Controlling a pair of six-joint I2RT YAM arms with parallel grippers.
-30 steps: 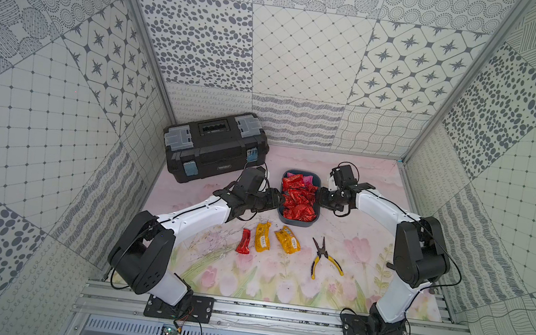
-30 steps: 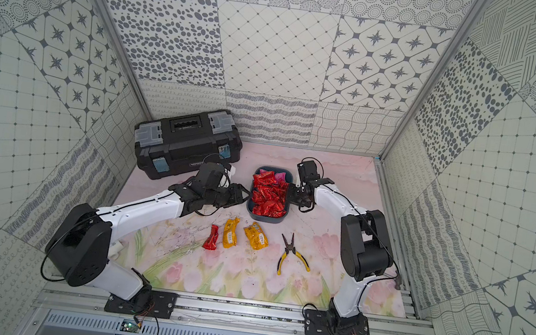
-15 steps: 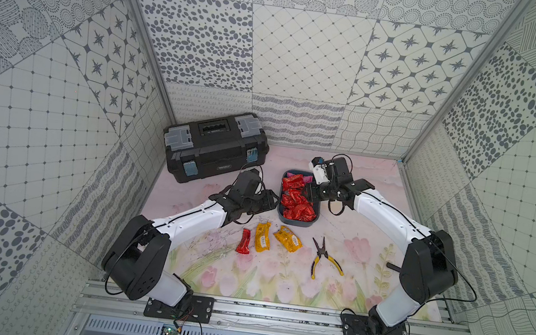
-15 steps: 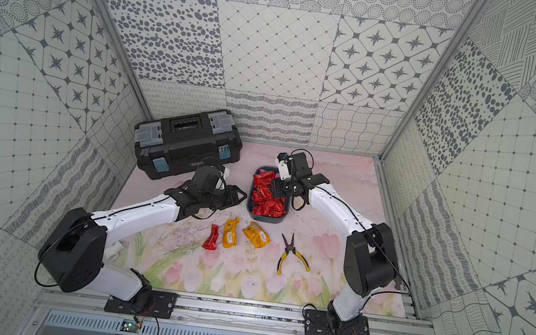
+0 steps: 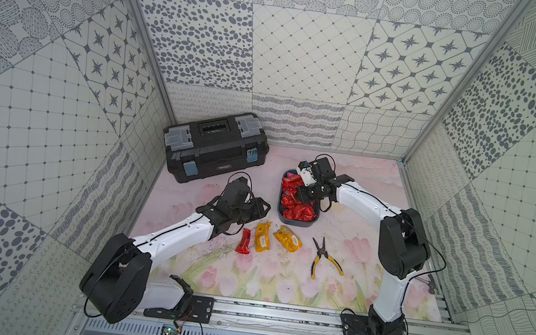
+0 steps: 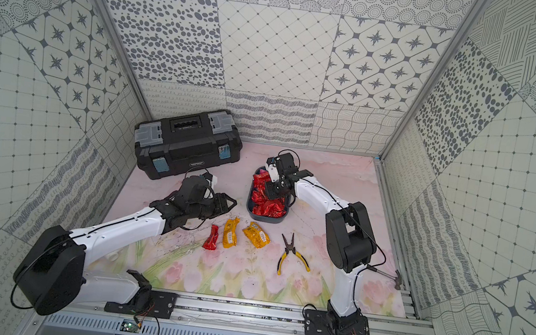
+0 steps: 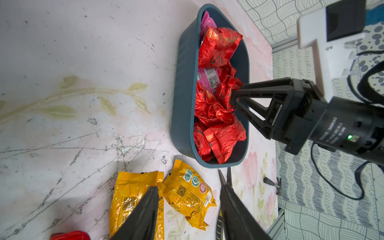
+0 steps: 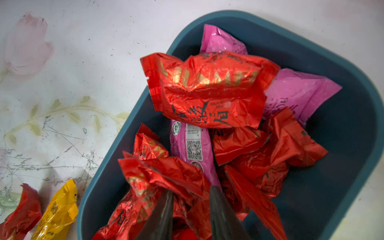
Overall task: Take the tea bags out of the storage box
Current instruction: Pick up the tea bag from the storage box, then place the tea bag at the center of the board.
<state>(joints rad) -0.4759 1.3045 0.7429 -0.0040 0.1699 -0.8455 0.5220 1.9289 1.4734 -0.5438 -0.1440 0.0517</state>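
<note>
**Q:** Right gripper (image 7: 232,99)?
**R:** Pinching a red tea bag (image 7: 225,91) mid-pile, inside the storage box (image 7: 182,108).
**Q:** Left gripper (image 7: 189,188)?
**R:** Fingers spread, nothing btwn; over the mat (image 5: 185,207) at abt 9 o'clock of the box in both top views.
**Q:** Other tea bags (image 8: 207,93)?
**R:** Reds + 2 pink in the box. Yellow bags (image 5: 262,240) & loose red bag (image 5: 244,242) lie on the mat at its 6 o'clock; pliers (image 5: 320,249) at their 3.

Right claw (image 7: 233,96) tips sunk among red bags (image 7: 216,108) in box (image 7: 182,93); whether it pinches one cannot be told (foil crowds the fingers (image 8: 160,214)). Lower bags buried. Pink bag (image 8: 193,149) half covered. Pliers (image 7: 222,178) mostly behind left claw (image 7: 189,188), itself cut off by the frame edge.
</note>
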